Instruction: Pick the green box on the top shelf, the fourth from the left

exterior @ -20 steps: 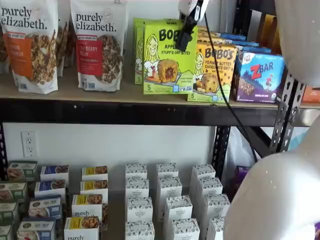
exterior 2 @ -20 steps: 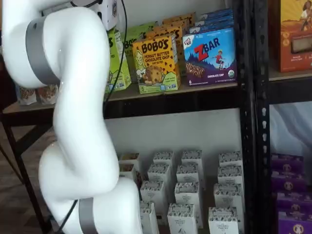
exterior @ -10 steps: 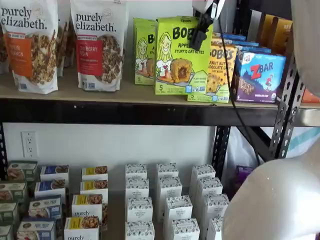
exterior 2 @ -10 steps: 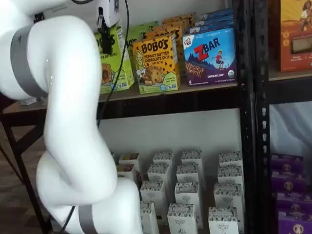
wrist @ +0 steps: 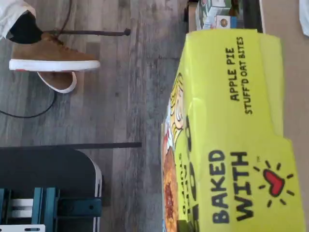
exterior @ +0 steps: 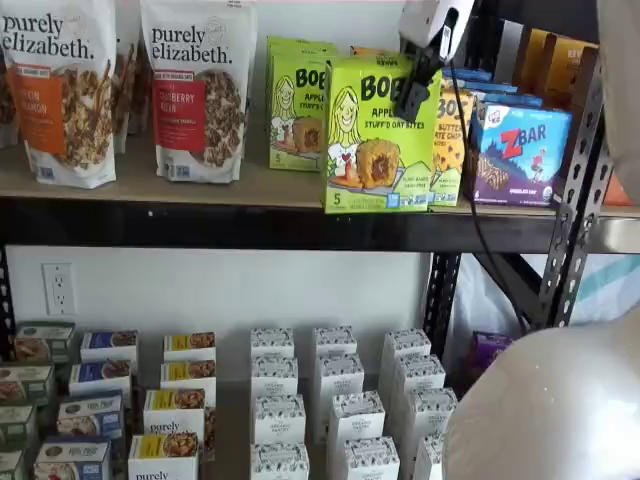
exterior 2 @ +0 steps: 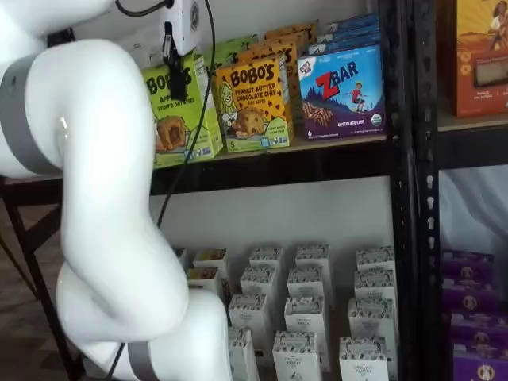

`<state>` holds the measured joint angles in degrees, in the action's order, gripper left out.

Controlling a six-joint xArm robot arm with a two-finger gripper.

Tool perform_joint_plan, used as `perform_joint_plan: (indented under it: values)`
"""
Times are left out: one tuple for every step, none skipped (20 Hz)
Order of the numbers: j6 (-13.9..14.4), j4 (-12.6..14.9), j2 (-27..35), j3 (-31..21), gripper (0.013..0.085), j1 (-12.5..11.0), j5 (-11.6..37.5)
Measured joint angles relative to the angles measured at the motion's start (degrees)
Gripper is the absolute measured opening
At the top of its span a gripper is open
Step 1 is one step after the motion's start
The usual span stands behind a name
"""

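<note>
Nearest the cameras, the white arm [exterior 2: 111,222] fills the foreground in both shelf views. Beyond it, the gripper [exterior: 412,100] is clamped on the green box [exterior: 378,135], its black fingers [exterior 2: 176,78] gripping the box's top edge. The box hangs out in front of the top shelf [exterior: 200,215], its lower edge level with the black front rail. In the wrist view its lime lid [wrist: 241,140] reads "Apple Pie Stuff'd Oat Bites". Farther back on the board stand another green box [exterior: 292,105], the yellow-orange box [exterior 2: 252,103] and the blue ZBar box [exterior: 520,150].
</note>
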<state>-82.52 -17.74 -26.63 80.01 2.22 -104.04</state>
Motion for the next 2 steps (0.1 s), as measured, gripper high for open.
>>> perform_joint_plan:
  values:
    - [-0.2, 0.2, -0.5, -0.8, 0.029, 0.0, 0.2]
    - [-0.3, 0.2, -0.9, -1.4, 0.029, -0.1, 0.5]
